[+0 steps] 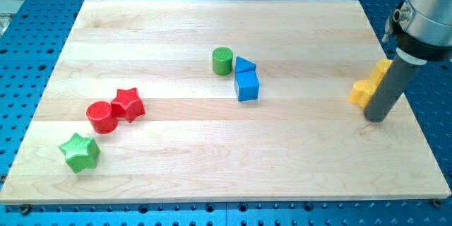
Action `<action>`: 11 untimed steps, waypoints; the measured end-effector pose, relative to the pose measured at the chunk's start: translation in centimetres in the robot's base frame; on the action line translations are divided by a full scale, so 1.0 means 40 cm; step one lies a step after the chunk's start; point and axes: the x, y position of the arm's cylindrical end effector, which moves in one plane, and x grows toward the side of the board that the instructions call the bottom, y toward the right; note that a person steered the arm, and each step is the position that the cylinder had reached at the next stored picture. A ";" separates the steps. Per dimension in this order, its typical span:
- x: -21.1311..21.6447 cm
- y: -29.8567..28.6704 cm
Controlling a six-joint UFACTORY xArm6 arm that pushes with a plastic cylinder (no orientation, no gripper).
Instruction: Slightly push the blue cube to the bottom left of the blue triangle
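The blue cube [247, 86] sits near the board's middle, touching the blue triangle [244, 64] just above it. A green cylinder [222, 61] stands just left of the triangle. My tip [375, 118] is far to the view's right, well apart from the blue blocks. It rests just right of a yellow block [367, 89], whose lower right part the rod hides.
A red cylinder [101, 117] and a red star [128, 104] touch at the view's left. A green star [80, 152] lies below them near the bottom-left corner. The wooden board [226, 169] ends on a blue perforated base all around.
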 end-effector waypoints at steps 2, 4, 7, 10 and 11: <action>-0.096 0.009; 0.005 0.017; -0.012 -0.010; -0.130 -0.183; -0.130 -0.331</action>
